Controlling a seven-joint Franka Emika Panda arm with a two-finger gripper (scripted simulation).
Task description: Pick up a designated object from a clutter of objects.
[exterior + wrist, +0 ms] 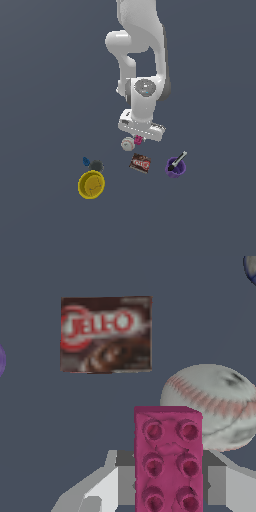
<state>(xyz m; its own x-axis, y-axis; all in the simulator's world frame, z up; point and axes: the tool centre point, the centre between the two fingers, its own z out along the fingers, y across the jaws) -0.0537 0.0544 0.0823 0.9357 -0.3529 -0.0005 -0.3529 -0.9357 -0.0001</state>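
While the arm reaches down over the clutter in the exterior view, its hand (138,136) sits directly above the brick (138,140), which shows only as a small pink spot peeping out under the white hand body. The ball (127,144) lies just beside the brick on the exterior view's left, the packet (140,163) lower in the frame, the purple cup (176,166) with its spoon to the right, and the yellow bowl (91,184) with the grey and blue bits (93,163) well apart on the left. All but the brick, which is held up between the fingers, rest on the dark bench (45,100). Whether the fingers are wide or narrow cannot be told here.

Seen from the wrist view, the brick (168,458) stands between the two grey fingers (125,476), one on each long side. Its long axis runs straight away from the camera, across the line between the fingers, studs facing up. The fingers look close against its sides, so I judge the hand narrowed around the brick. The ball (215,403) is very near the brick's far corner, perhaps touching; the packet (106,334) lies apart beyond.
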